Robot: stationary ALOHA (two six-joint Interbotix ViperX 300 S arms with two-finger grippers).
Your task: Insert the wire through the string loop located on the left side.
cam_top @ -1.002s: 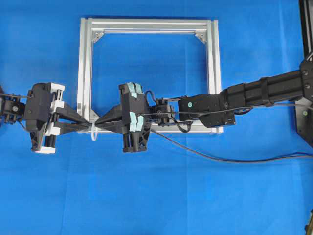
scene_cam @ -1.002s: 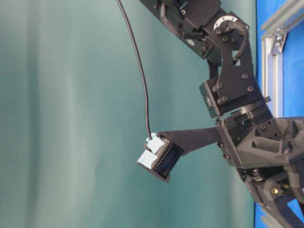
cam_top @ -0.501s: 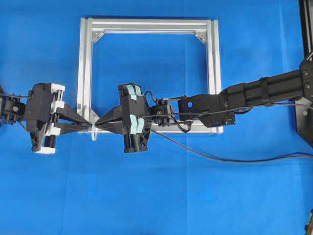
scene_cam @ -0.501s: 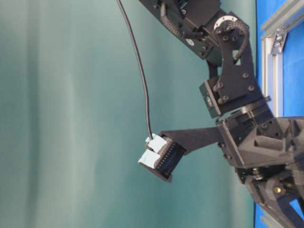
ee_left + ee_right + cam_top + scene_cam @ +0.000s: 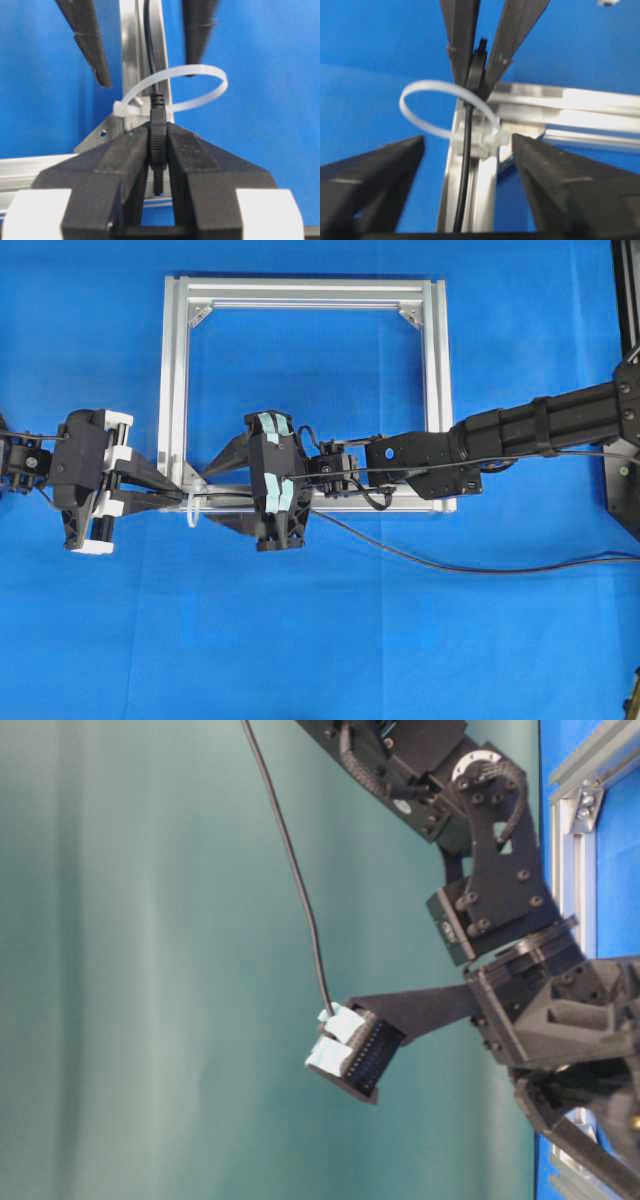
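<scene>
Two grippers meet overhead at the silver frame [image 5: 305,290]: right gripper [image 5: 215,492] spread wide. Left wrist view: left gripper [image 5: 159,145] clamps the wire [image 5: 158,135] plug, threaded through the string loop [image 5: 200,75]. Right wrist view confirms. Limp cable; grip the stiff plug.
</scene>
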